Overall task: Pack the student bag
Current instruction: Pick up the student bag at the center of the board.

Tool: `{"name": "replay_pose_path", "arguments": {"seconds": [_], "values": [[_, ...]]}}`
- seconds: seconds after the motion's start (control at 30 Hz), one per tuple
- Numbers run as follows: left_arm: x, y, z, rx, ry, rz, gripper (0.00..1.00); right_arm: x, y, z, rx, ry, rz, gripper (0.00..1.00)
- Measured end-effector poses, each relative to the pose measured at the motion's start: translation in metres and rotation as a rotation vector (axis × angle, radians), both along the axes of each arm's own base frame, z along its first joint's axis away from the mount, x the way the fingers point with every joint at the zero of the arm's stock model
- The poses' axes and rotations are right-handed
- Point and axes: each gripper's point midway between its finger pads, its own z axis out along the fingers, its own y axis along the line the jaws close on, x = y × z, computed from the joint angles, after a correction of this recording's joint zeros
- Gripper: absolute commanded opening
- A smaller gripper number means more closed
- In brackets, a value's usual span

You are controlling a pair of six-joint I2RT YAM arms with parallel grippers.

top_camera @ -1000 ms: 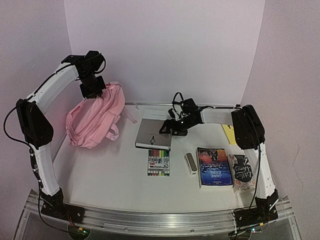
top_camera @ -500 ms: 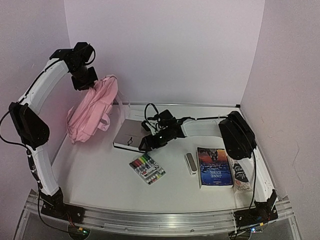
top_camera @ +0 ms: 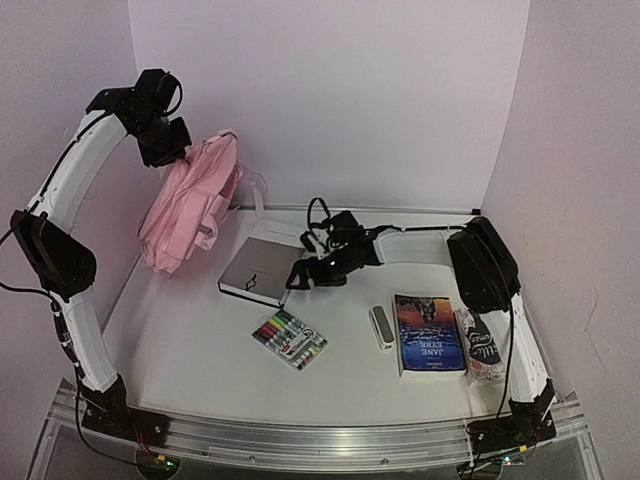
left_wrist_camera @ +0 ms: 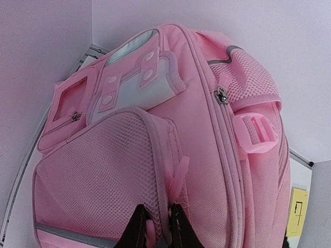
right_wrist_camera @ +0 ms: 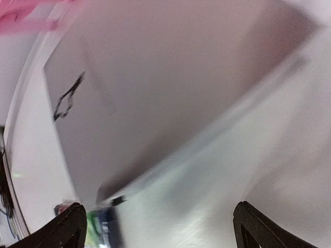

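The student bag [top_camera: 190,205] is held up at the back left of the table [top_camera: 200,380], and its zips look shut. Nothing seems packed yet: the grey book [top_camera: 258,270], the pens [top_camera: 290,338] and two more books [top_camera: 430,333] are lying out. Pink cloth is pinched by the left fingers [left_wrist_camera: 138,230]. The right fingers [right_wrist_camera: 64,232] are spread wide by the grey book, and nothing is held.

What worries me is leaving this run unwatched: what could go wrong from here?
1. The left gripper pinches only a thin bit of the pink backpack, which hangs from it. The fabric may slip out and the bag drop.
2. The open right gripper sits low at the edge of the grey notebook. A push could shove the notebook into the marker pack lying close by.
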Motion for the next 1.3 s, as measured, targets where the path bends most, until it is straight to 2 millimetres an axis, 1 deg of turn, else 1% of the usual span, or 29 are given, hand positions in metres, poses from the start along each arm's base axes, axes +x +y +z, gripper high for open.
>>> {"name": "replay_pose_path", "arguments": {"seconds": [0.07,0.1,0.13,0.2,0.23,0.3,0.37,0.43,0.53,0.63,0.73,0.87,0.93,1.03,1.1,1.2,1.3], "values": [[-0.002,0.0,-0.003,0.003,0.009,-0.004,0.0,0.034,-0.026,0.006,0.003,-0.008,-0.095,0.98],[-0.003,0.0,-0.003,0.004,0.011,-0.006,0.0,0.053,-0.039,0.012,0.009,-0.021,-0.14,0.98],[-0.004,0.0,-0.004,0.006,0.013,-0.008,0.0,0.076,-0.052,0.022,0.021,-0.049,-0.191,0.98],[-0.004,0.0,-0.003,0.008,0.01,-0.013,0.0,0.111,-0.062,0.043,0.054,-0.118,-0.249,0.98],[-0.004,0.0,-0.003,0.011,0.01,-0.015,0.0,0.124,-0.062,0.053,0.074,-0.151,-0.267,0.98],[-0.004,0.001,-0.002,0.014,0.008,-0.018,0.0,0.142,-0.055,0.069,0.115,-0.206,-0.284,0.98],[-0.004,0.001,-0.001,0.015,0.007,-0.02,0.0,0.153,-0.038,0.08,0.161,-0.254,-0.282,0.98],[-0.005,0.001,-0.001,0.015,0.005,-0.021,0.0,0.156,-0.026,0.081,0.183,-0.271,-0.278,0.98],[-0.005,0.001,0.001,0.013,0.002,-0.021,0.0,0.167,-0.01,0.078,0.223,-0.304,-0.282,0.98],[-0.006,0.001,0.002,0.012,-0.002,-0.021,0.0,0.173,0.0,0.063,0.238,-0.312,-0.291,0.98],[-0.008,0.001,0.006,0.008,-0.013,-0.021,0.0,0.178,0.001,0.044,0.241,-0.305,-0.305,0.95],[-0.011,0.003,0.013,0.005,-0.028,-0.021,0.0,0.181,0.001,0.023,0.252,-0.282,-0.319,0.83],[-0.013,0.003,0.015,0.004,-0.033,-0.021,0.0,0.18,0.002,0.016,0.261,-0.272,-0.316,0.74],[-0.013,0.003,0.017,0.005,-0.036,-0.022,0.0,0.177,0.008,0.013,0.286,-0.256,-0.296,0.62],[-0.013,0.003,0.017,0.007,-0.037,-0.024,0.0,0.172,0.015,0.014,0.303,-0.251,-0.278,0.55],[-0.013,0.003,0.018,0.01,-0.039,-0.026,0.0,0.16,0.03,0.016,0.322,-0.244,-0.233,0.47],[-0.014,0.003,0.022,0.016,-0.05,-0.035,0.0,0.141,0.051,0.017,0.335,-0.242,-0.178,0.41]]}}
